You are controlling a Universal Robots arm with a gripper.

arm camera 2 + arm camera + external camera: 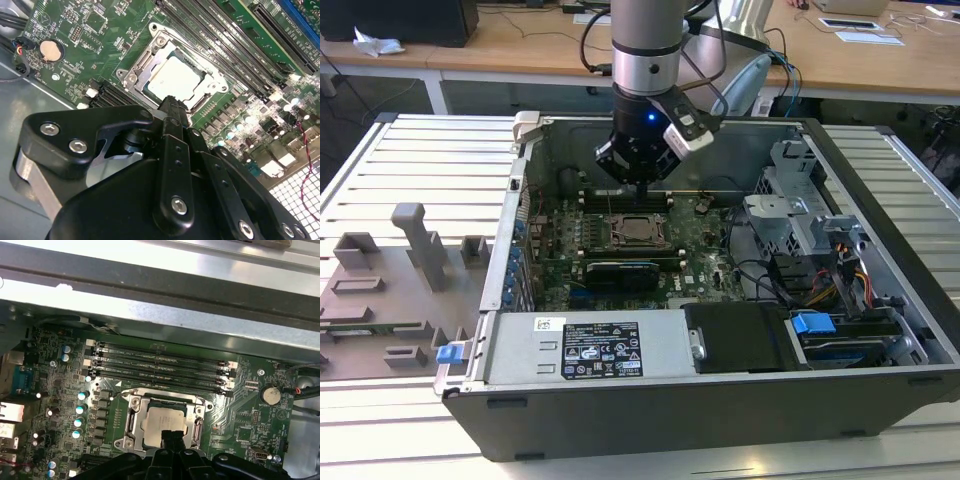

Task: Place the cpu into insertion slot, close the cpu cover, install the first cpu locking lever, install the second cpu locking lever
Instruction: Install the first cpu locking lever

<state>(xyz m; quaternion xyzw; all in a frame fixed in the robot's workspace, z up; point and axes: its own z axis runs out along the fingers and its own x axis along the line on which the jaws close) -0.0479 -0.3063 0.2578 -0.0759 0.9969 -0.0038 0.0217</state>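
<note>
Over on the exterior view's left there's a grey fixture tray (390,290) on the slatted tabletop (420,150), well apart from the action. Moving across into the open pc case (620,420), the gripper (640,184) hangs pretty much straight over the insertion slot (616,240). Its jaws look pinched together, with nothing between them as far as I can see. The cpu (639,232) is sitting in the slot, silver top up. In both wrist views the jaw tips line up over one edge of the chip, close above it, though I can't say whether they're touching. The cpu cover (134,412) looks to be lying flat around the chip. Further right are the drive cages (820,250), nowhere near the jaws.
</note>
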